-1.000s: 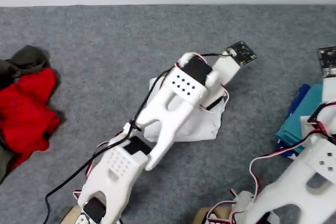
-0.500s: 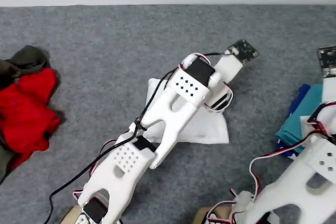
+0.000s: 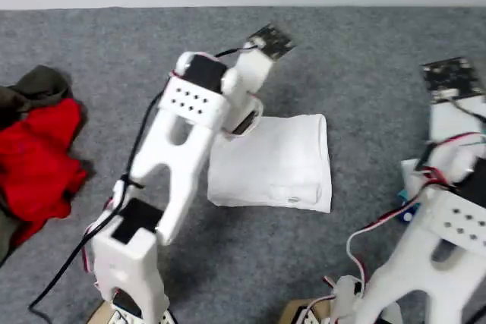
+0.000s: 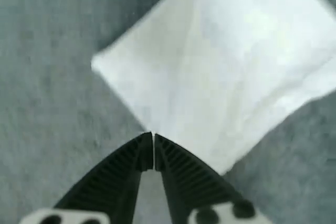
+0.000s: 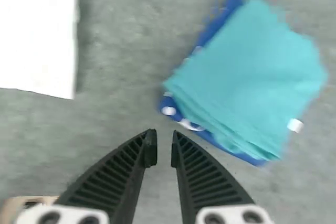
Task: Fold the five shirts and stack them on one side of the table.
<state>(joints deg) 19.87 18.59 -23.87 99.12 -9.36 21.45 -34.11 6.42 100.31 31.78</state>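
Left hand [image 4: 153, 141], closed and empty, hangs over white shirt's [image 3: 281, 161] edge; red shirt [image 3: 38, 157] lies well apart.

in the high view my left arm [image 3: 178, 149] covers one side edge of the white shirt [image 3: 281, 161], and my right arm [image 3: 448, 225] hides nearly all of the teal shirt [image 5: 252, 77]. the red shirt [image 3: 38, 157] and olive shirt [image 3: 38, 85] run off the frame's edge. the blue shirt [image 5: 223, 11] lies mostly buried under the teal one.
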